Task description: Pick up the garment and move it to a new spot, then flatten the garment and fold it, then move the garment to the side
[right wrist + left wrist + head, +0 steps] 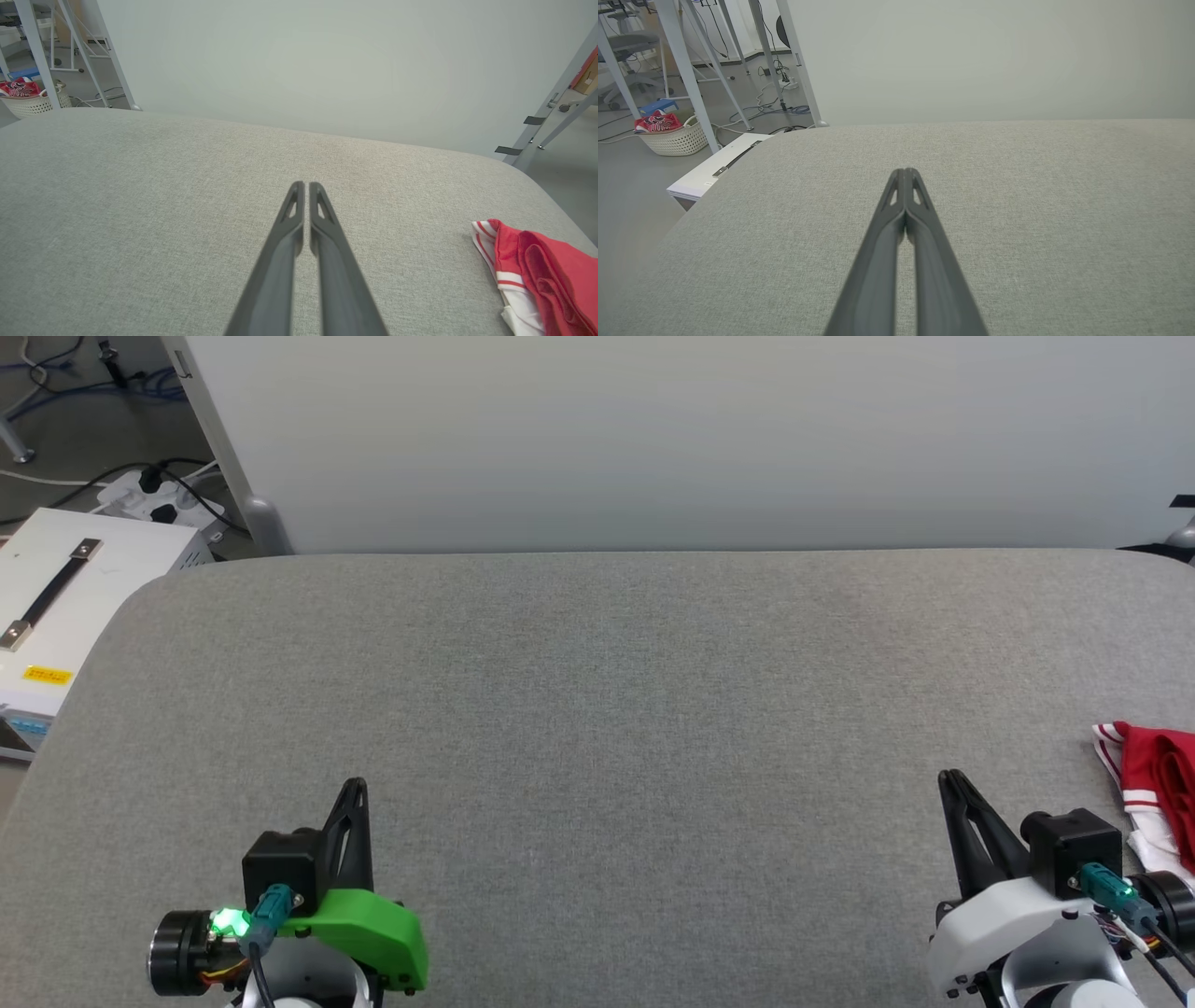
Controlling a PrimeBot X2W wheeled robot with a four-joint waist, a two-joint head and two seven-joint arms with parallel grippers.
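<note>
On table (597, 709), one crumpled garment (1158, 770)

Wide grey fabric tabletop (597, 728) stretching right across, and a plain pale panel (672, 429) standing at its far edge. Off the left corner sits a white box (93, 569) with a black strap handle (51, 593) and a yellow label (47, 675). Behind it, a power strip (154, 499) with dark cables on the floor. Further out, a white woven basket (675, 140) holding something red, beside slanted metal legs (684, 74).

Garment: I see a red T-shirt (1162, 775) with a white, stripe-trimmed sleeve.
Pose: bunched, lying loose.
Place: just right of my right pincer (948, 778).
</note>
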